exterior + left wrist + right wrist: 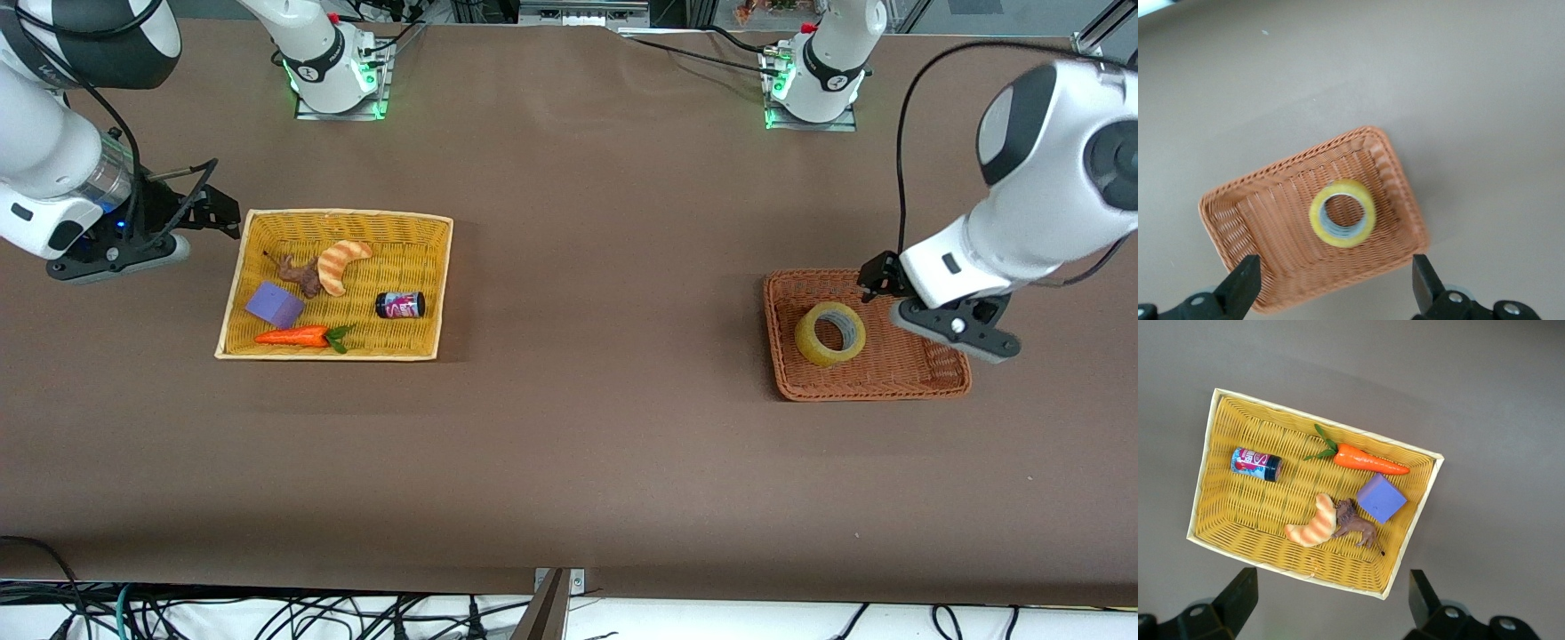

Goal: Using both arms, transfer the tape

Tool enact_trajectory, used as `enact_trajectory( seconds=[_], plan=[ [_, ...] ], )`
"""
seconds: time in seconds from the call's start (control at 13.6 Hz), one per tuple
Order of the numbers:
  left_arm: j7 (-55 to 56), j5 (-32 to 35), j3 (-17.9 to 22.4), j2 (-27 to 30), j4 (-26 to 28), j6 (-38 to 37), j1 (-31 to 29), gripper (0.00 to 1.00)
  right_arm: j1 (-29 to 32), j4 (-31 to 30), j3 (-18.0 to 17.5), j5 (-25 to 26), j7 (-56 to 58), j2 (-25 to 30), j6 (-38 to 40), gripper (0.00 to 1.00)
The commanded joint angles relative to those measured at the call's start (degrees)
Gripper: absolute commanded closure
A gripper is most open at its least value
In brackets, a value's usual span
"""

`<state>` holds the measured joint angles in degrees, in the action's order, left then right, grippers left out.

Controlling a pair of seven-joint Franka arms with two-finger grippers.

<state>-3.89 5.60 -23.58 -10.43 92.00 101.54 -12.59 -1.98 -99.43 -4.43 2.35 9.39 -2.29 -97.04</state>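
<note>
The tape (830, 332), a yellowish ring with a wide hole, lies in a brown wicker basket (933, 378) toward the left arm's end of the table. It also shows in the left wrist view (1343, 213). My left gripper (876, 277) is open and empty, up in the air over that basket's edge, apart from the tape. In the left wrist view the gripper (1335, 273) has its fingers spread wide. My right gripper (213, 212) is open and empty beside the yellow basket (427, 342). In the right wrist view the gripper (1331, 583) is over the table next to the basket's rim.
The yellow basket (1211, 487) holds a croissant toy (342, 263), a brown animal figure (300, 274), a purple block (275, 305), a toy carrot (298, 336) and a small dark can (400, 305). Bare brown table lies between the two baskets.
</note>
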Motion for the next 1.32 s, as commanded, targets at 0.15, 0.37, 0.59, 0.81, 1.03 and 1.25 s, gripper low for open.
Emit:
enact_trajectory(
  seconds=[0.15, 0.37, 0.59, 0.81, 1.03, 1.25],
  plan=[
    [3.98, -3.84, 18.63, 7.01, 1.51, -0.82, 13.19, 0.0, 0.49, -3.31, -0.4, -0.59, 0.11, 2.73, -2.1, 0.0],
    [4.5, -3.58, 19.01, 12.26, 7.82, -0.38, 13.38, 0.0, 0.49, -4.28, -0.4, -0.59, -0.07, 3.08, -2.81, 0.0],
    [3.81, -3.92, 18.83, 12.11, 7.67, -1.17, 12.68, 0.0, 0.49, -4.28, -0.4, -0.59, 0.19, 3.08, -2.89, 0.0],
    [3.89, -4.45, 18.57, 12.19, 7.49, -1.26, 12.86, 0.0, 0.49, -4.37, -0.4, -0.59, 0.28, 3.08, -2.89, 0.0],
    [3.71, -7.44, 18.66, 12.1, 7.49, -1.26, 12.68, 0.0, 0.49, -4.37, -0.4, -0.59, 0.28, 3.08, -2.89, 0.0],
    [3.8, -7.35, 18.65, 12.1, 7.4, -1.35, 12.68, 0.0, 0.49, -4.37, -0.4, -0.59, 0.28, 3.08, -2.98, 0.0]
  ],
)
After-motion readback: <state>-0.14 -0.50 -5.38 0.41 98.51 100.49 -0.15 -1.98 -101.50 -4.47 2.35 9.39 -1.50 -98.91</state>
